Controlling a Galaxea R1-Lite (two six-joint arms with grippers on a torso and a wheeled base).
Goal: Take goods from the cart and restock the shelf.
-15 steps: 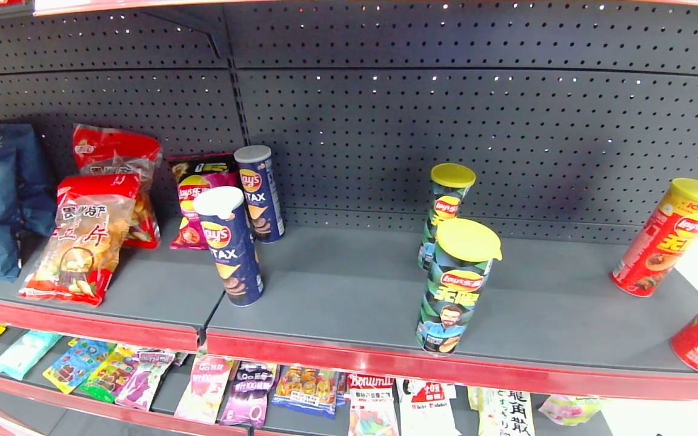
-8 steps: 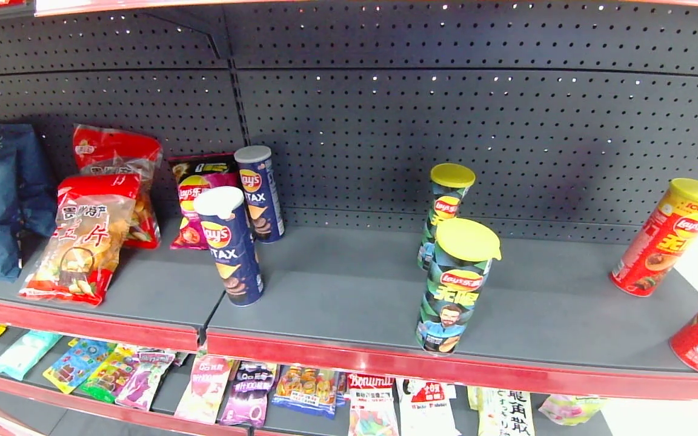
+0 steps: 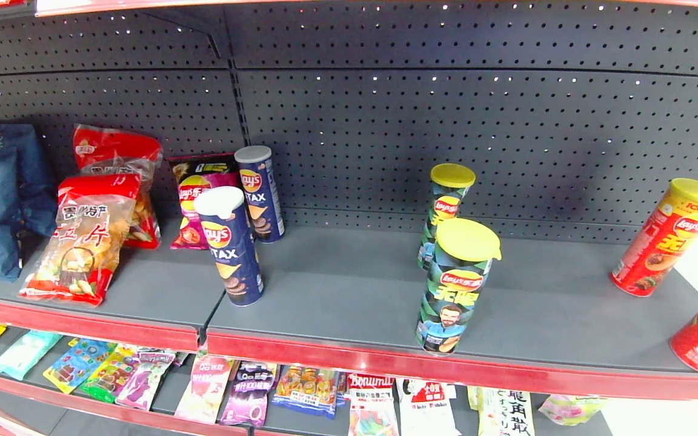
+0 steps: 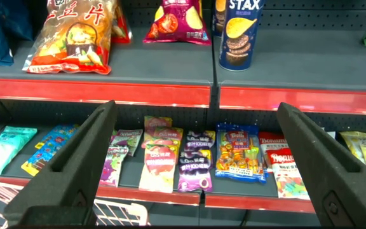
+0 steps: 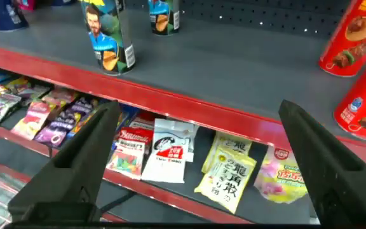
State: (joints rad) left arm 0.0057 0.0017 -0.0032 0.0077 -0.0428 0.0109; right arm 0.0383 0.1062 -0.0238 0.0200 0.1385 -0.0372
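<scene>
The left gripper is spread wide and empty, level with the lower row of small packets, with the blue can standing on the shelf above them. The right gripper is likewise wide open with nothing between its fingers, facing the shelf's red front edge near the green can. Farther along the shelf, red cans stand at its right end and snack bags at its left.
</scene>
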